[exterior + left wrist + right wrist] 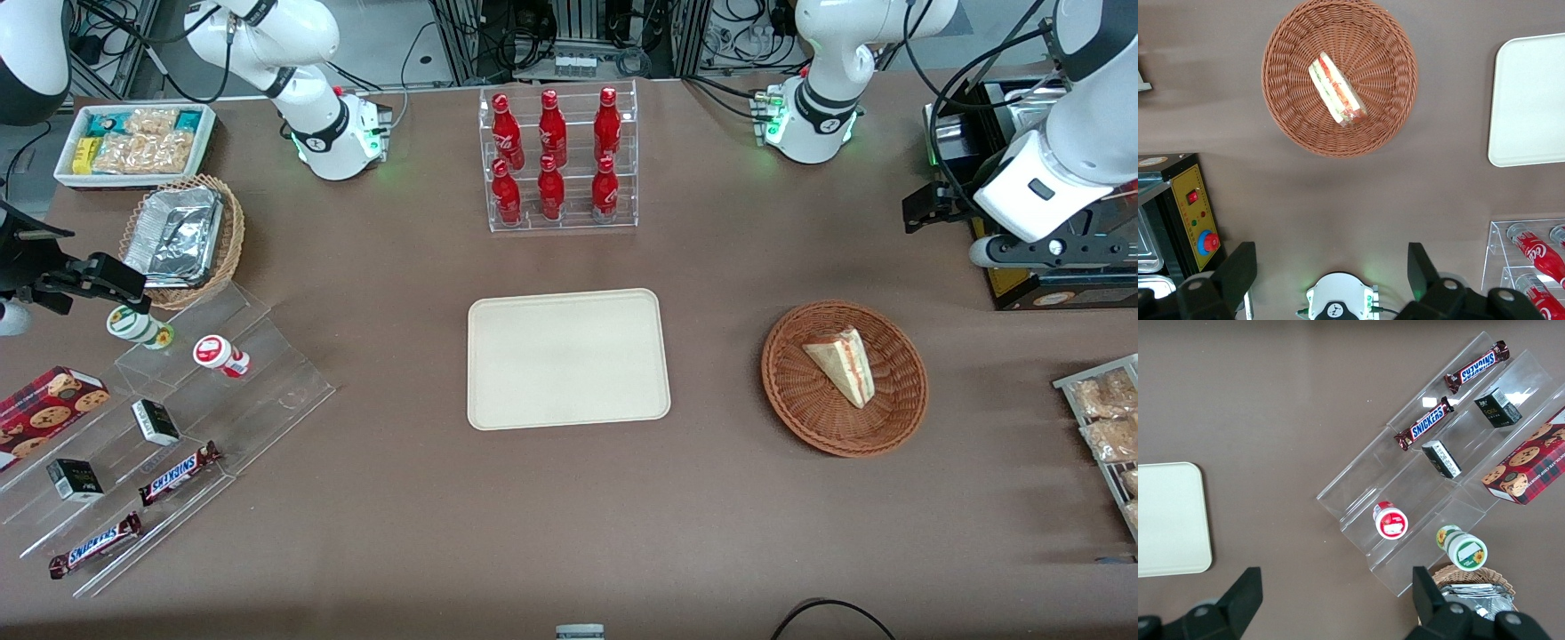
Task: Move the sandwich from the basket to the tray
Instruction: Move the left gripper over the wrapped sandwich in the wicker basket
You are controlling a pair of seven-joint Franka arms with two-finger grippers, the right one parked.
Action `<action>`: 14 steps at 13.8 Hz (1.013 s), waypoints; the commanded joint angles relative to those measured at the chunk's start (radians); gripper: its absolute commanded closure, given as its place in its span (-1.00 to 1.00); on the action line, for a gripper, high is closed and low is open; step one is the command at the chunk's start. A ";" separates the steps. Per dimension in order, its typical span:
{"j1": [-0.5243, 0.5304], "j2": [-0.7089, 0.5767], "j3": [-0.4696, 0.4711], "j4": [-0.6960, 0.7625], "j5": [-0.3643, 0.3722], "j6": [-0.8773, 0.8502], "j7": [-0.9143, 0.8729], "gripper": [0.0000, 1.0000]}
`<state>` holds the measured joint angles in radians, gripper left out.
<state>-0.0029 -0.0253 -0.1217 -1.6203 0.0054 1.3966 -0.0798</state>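
A: What is seen on the brown-covered table [569,498], starting with the biggest thing?

B: The flat cream-beige rectangular tray [568,358] with rounded corners is found at the middle of the table, with nothing on it. A clear acrylic rack of red soda bottles [557,160] is set farther from the front camera than the tray.

A: And the round reddish-brown woven wicker basket [844,378]?

B: It is placed beside the tray, toward the working arm's end of the table, well apart from the tray's rim. The triangular wedge sandwich [843,364] of pale bread is lying inside it, with red and green filling shown along its cut edge [1338,91].

A: Where is the left arm's black two-finger gripper [1331,273] held?

B: It is held high above the table, away from the basket and nearer the arm's base; its fingers [1238,270] are spread wide apart, and nothing is gripped between them.
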 commanded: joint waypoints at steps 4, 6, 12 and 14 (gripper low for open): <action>-0.014 -0.007 0.017 -0.045 -0.007 0.060 0.006 -1.00; -0.012 -0.011 0.019 -0.130 -0.004 0.132 0.008 -1.00; -0.012 -0.010 0.019 -0.321 -0.004 0.343 0.000 -1.00; -0.011 -0.007 0.020 -0.381 -0.004 0.419 0.000 -1.00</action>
<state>-0.0029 -0.0147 -0.1152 -1.9376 0.0050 1.7479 -0.0798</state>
